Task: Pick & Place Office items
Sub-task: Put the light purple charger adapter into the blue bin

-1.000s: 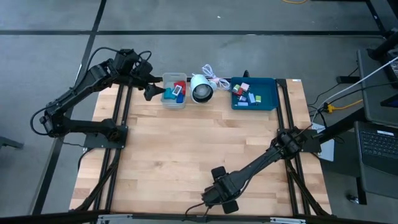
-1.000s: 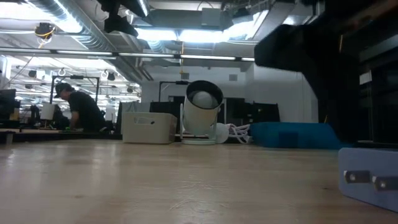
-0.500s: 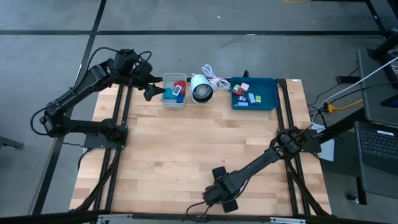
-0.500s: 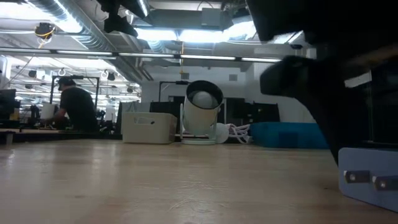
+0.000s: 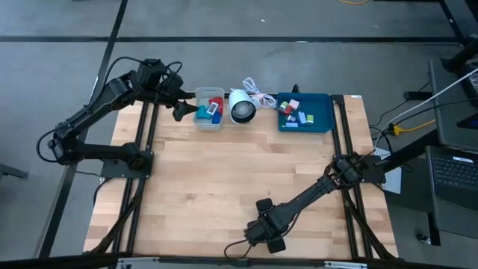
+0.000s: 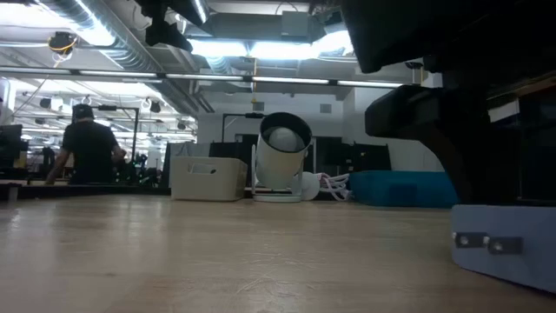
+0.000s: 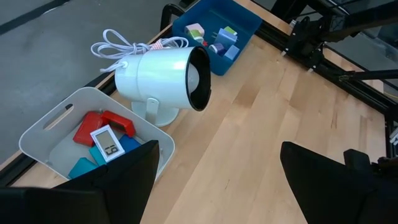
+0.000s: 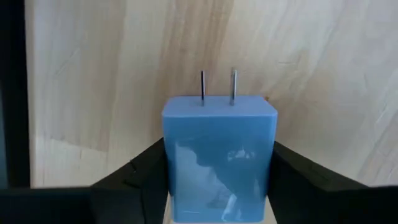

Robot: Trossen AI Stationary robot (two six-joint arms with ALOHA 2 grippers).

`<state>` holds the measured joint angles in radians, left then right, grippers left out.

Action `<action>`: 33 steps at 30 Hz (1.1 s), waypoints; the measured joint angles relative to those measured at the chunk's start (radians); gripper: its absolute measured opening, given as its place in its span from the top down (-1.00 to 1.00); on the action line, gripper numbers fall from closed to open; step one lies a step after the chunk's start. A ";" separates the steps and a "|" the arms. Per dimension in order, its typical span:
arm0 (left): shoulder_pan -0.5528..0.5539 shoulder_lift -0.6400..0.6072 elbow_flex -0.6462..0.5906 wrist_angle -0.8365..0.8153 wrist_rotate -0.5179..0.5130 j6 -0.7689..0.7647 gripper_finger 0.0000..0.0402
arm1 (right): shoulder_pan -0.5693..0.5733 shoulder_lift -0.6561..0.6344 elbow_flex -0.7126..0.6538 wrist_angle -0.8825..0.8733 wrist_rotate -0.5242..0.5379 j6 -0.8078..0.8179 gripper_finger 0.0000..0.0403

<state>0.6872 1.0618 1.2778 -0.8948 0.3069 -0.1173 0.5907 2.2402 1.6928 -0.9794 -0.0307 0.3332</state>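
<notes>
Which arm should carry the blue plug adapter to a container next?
Right. The right gripper already clamps the blue plug adapter at the table's near edge. The left gripper sits open and empty beside the grey bin.

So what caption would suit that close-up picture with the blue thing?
Right gripper clamps a blue two-prong plug adapter between its jaws above the wooden table.
</notes>
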 joint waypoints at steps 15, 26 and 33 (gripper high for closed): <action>0.000 0.000 0.000 0.000 0.007 0.016 -0.65 | -0.200 -0.167 0.011 0.012 0.129 0.122 -0.03; 0.000 0.000 0.000 0.001 0.015 0.019 -0.65 | -0.424 -0.397 0.013 -0.269 0.393 0.238 -0.03; 0.000 0.000 0.000 0.003 0.014 0.040 -0.65 | -0.625 -0.445 0.013 -0.336 0.456 0.148 -0.03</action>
<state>0.6872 1.0622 1.2781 -0.8921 0.3211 -0.0778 -0.0345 1.7955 1.7061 -1.3152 0.4252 0.4811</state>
